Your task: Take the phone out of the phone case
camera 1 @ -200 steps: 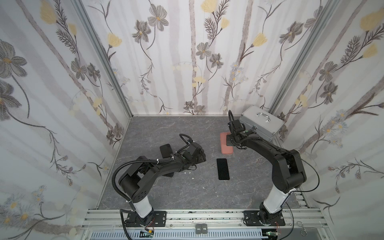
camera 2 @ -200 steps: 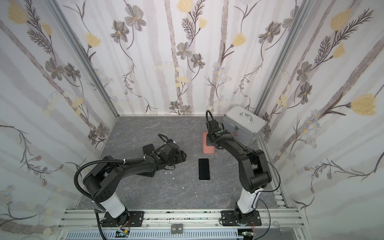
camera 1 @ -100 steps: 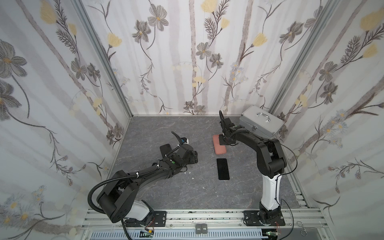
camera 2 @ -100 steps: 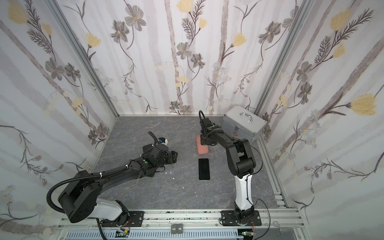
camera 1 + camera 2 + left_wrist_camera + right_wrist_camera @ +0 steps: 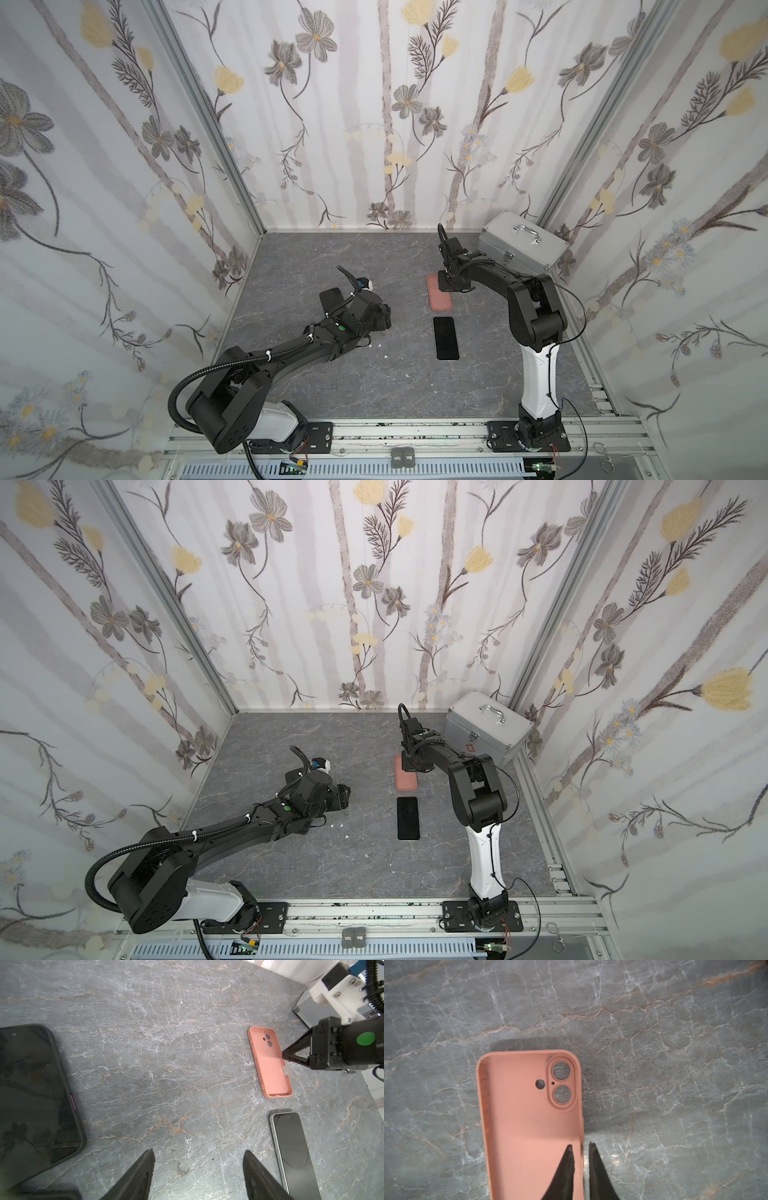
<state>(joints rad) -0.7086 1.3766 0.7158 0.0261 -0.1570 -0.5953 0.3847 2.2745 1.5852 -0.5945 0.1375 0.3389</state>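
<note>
The right pincer [image 5: 580, 1145] stands with its jaws slightly apart, one tip inside the pink case [image 5: 529, 1126] and the other just outside, with the case's long side wall in the gap between them. A sliver of space shows on both sides of the wall, so the grip looks let go rather than clamped. A second ago this pincer was closed on the case and held it a little closer to the silver box [image 5: 521, 245]. Now the case lies flat on the worktop [image 5: 675, 1043], hollow side up, and the stone surface shows through its camera holes. It is empty.

The phone [image 5: 446, 338] lies bare and screen up on the worktop, just beside the short end of the case but not touching it. It has not moved over the last second.

The left pincer [image 5: 199, 1153] hangs low over bare worktop with its jaws wide apart and nothing between them. A second phone in a dark case [image 5: 37, 1093] lies off to one side of it, untouched.

As things lie, phone and pink case are separated and both are set down, but nothing shows that the task is complete for this pair. Should the right pincer lift clear, it must do so without dragging the wall and tipping the light case toward the phone.
</note>
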